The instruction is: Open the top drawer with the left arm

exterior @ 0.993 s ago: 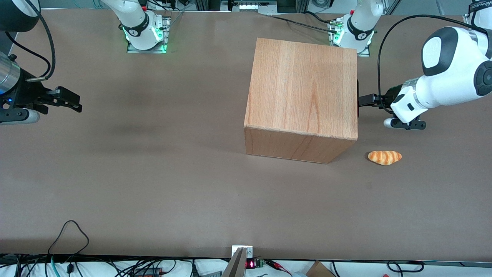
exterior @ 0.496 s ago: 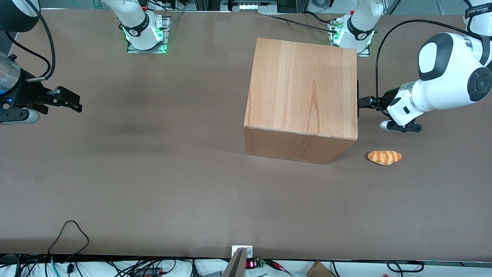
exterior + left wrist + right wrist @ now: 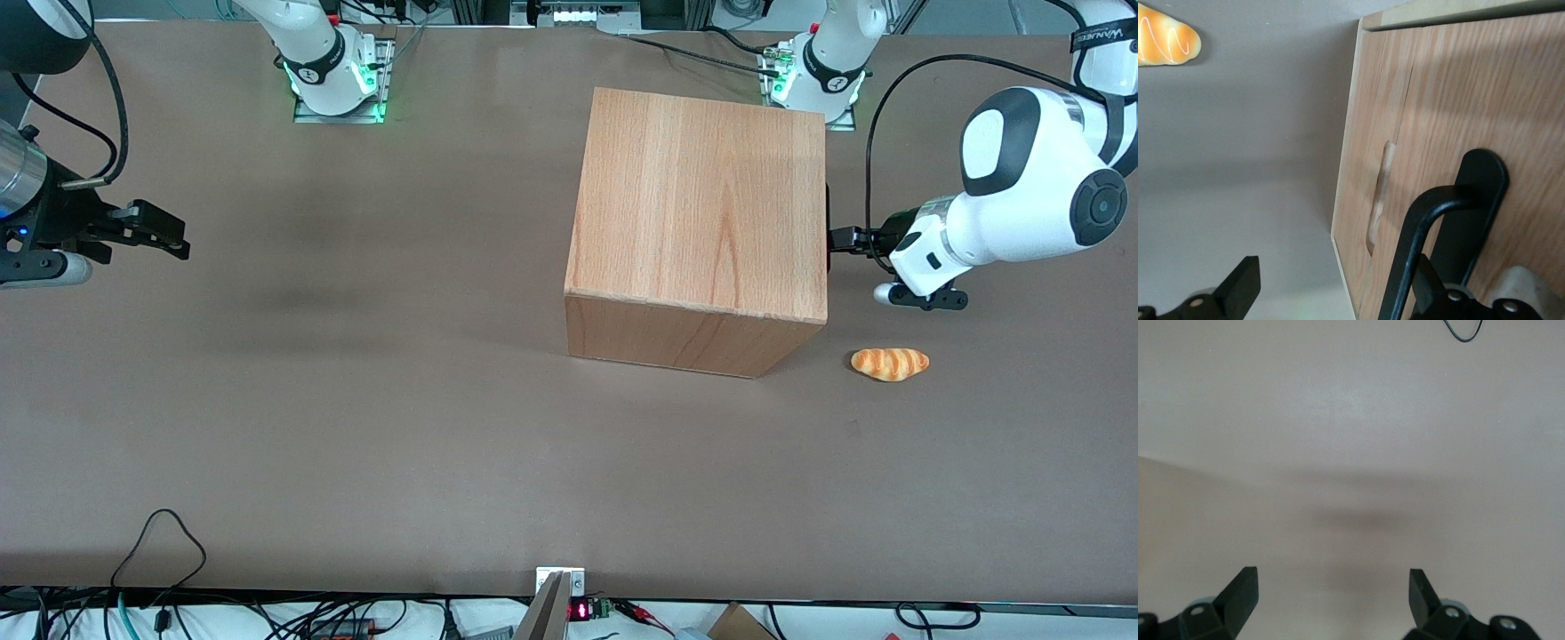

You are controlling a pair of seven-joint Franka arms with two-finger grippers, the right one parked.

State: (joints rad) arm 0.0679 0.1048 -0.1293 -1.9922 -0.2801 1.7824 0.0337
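Observation:
The wooden cabinet (image 3: 702,204) stands on the table with its front facing the working arm's end. In the front view the top drawer is hidden under the cabinet's top; only a sliver of its black handle (image 3: 828,227) shows. The left wrist view shows the flat wooden drawer front (image 3: 1438,100) and the slim black bar handle (image 3: 1405,267). The white left arm (image 3: 1022,191) reaches toward the cabinet front. Its black gripper (image 3: 845,238) is at the handle, open. In the wrist view the gripper (image 3: 1335,290) has the bar between its fingers, close to one fingertip (image 3: 1426,283).
A toy croissant (image 3: 890,364) lies on the brown table (image 3: 356,400) beside the cabinet, nearer the front camera than the gripper; it also shows in the left wrist view (image 3: 1165,40). Cables run along the table's edges.
The left arm's wrist and elbow have shifted a little toward the cabinet, bringing the gripper closer to the drawer front. The cabinet and croissant have not moved.

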